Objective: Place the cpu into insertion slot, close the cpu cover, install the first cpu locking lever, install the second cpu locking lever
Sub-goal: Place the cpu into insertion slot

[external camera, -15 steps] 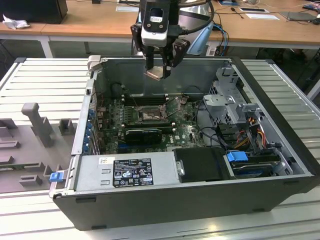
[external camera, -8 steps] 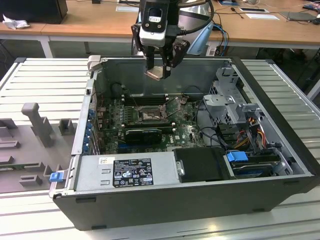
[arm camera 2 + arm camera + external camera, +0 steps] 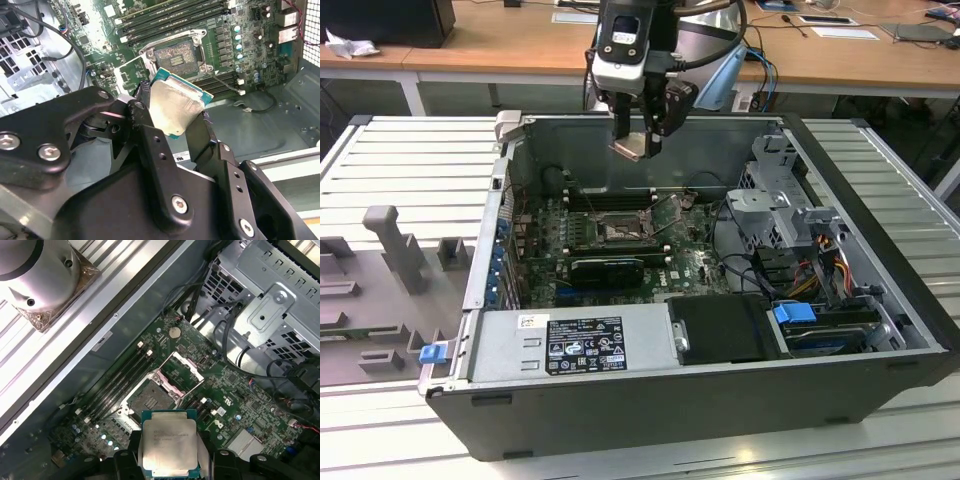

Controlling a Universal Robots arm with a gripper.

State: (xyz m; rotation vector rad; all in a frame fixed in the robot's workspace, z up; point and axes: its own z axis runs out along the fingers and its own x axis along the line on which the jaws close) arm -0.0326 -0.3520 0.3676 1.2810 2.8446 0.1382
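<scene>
— How many things are counted?

— One cpu (image 3: 168,442), one insertion slot (image 3: 150,399), one cpu cover (image 3: 165,384) and one gripper (image 3: 638,140) with two fingers (image 3: 200,142).

— Where is the cpu kept?

— It is pinched between the two fingers, one finger on each side edge. Its shiny top is seen in both wrist views. In the exterior view it is held up in the air, at twelve o'clock from the slot, well apart from it.

— What is laid in the slot?

— Its tan field is left bare. The cover is tipped up open, at two o'clock from the slot.

— What is kept in the computer case (image 3: 720,390)?

— One green board (image 3: 690,262) is laid inside, and the slot is set in it. One silver power box (image 3: 570,340) is placed at six o'clock, and one metal drive cage (image 3: 775,195) at three o'clock.
</scene>
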